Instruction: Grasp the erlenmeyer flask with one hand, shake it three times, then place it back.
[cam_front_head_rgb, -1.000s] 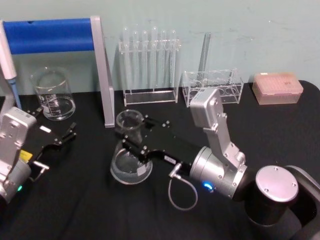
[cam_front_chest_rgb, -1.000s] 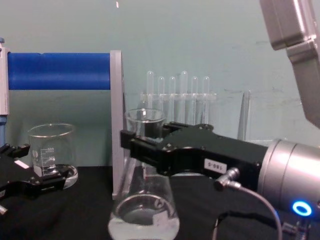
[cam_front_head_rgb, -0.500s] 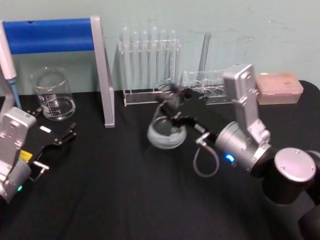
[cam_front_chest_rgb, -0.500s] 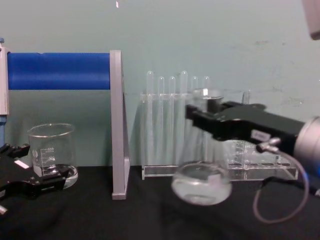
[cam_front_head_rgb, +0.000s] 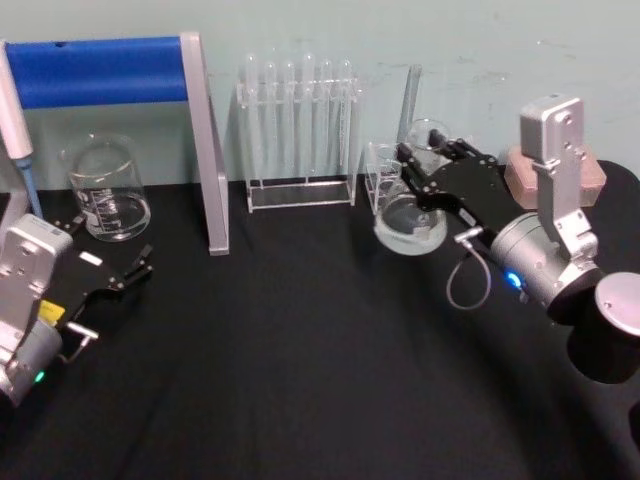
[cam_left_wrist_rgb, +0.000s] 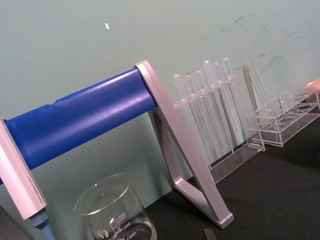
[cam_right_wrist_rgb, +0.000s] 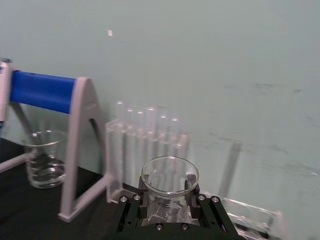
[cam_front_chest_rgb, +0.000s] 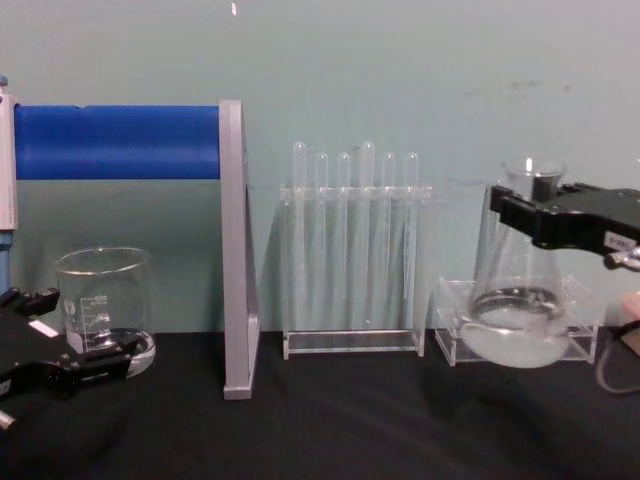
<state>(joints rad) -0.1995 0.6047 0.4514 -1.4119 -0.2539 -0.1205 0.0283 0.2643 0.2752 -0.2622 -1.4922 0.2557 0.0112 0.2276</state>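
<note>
**Flask held aloft at right**

The right gripper, cut off by the chest view's right edge, pinches the erlenmeyer flask by its neck, covering part of it. The base hangs above the black table, before a low clear rack. The left gripper lies spread near the beaker.

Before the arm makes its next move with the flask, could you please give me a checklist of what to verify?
1. Grip: right claw shut on the neck of the erlenmeyer flask: ok.
2. Flask roughly upright in the chest view: ok.
3. Gap between the flask and the short clear rack behind it: cannot tell.
4. Other arm out of the way: left claw open, parked near the beaker, far from the flask: ok.
5. Three shakes completed: cannot tell.
</note>
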